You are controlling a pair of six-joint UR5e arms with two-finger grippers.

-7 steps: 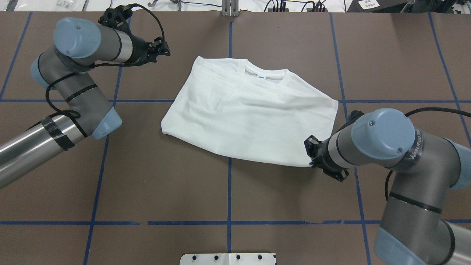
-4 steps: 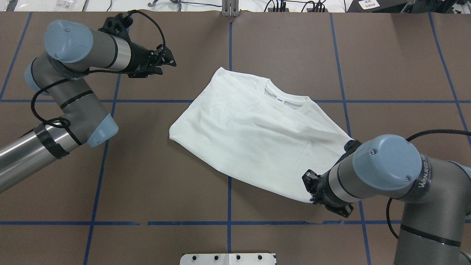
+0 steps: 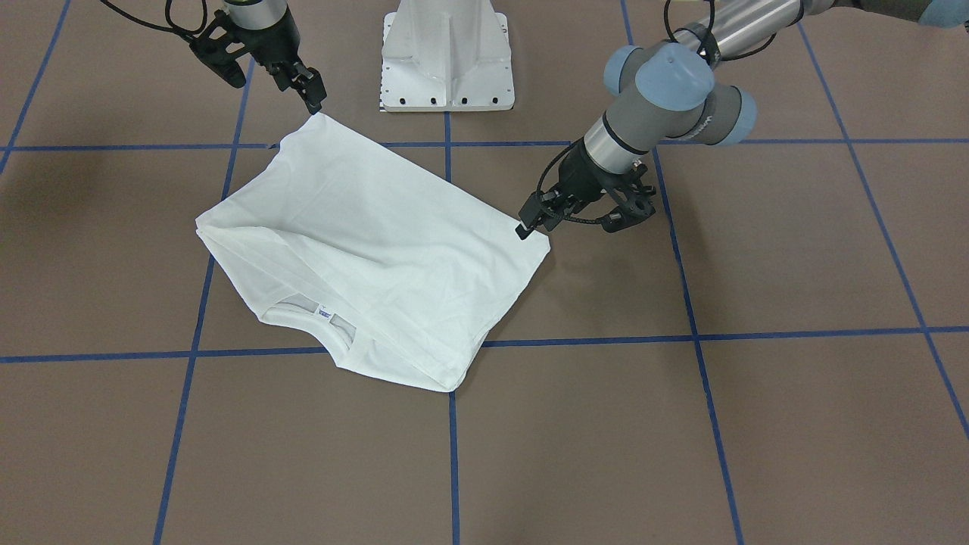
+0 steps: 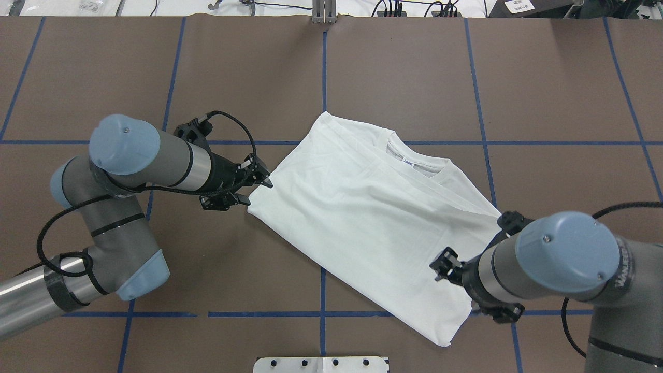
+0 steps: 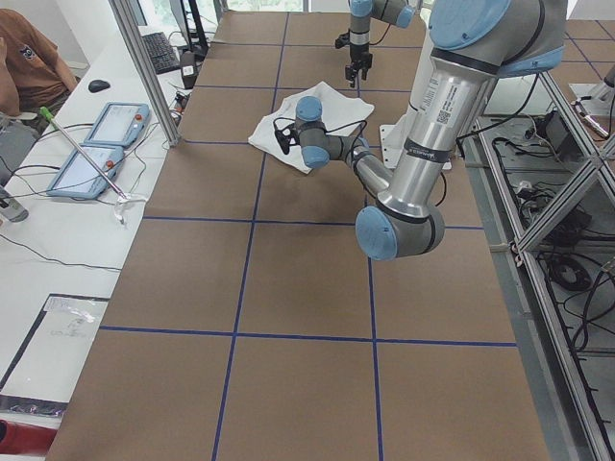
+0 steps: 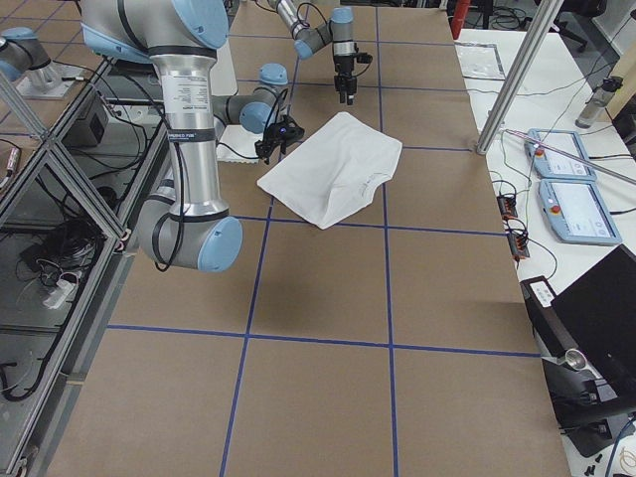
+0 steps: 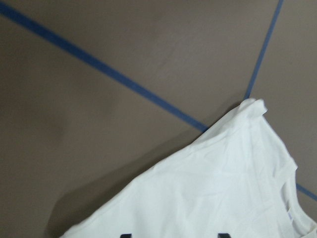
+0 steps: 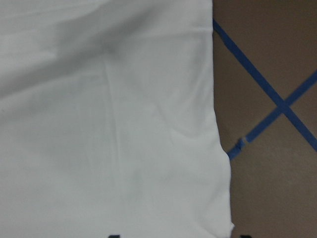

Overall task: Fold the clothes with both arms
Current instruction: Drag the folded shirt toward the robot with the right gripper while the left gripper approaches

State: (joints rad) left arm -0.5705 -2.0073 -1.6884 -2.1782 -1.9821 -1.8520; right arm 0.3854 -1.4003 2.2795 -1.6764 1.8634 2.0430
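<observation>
Our left gripper (image 4: 257,182) holds its jaws spread at the nine o'clock corner of the T-shirt (image 4: 362,207). Our right gripper (image 4: 444,264) hangs over the four o'clock edge, jaws likewise apart. The shirt lies folded mid-tabletop (image 4: 414,77), collar toward one o'clock.

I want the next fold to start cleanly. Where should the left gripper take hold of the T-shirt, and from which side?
Grip the T-shirt at the hem corner beside the left gripper, coming in low from the bare table on the robot's left. That corner lies flat and juts towards the open gripper, so a pinch across the edge should catch the folded layers.
</observation>
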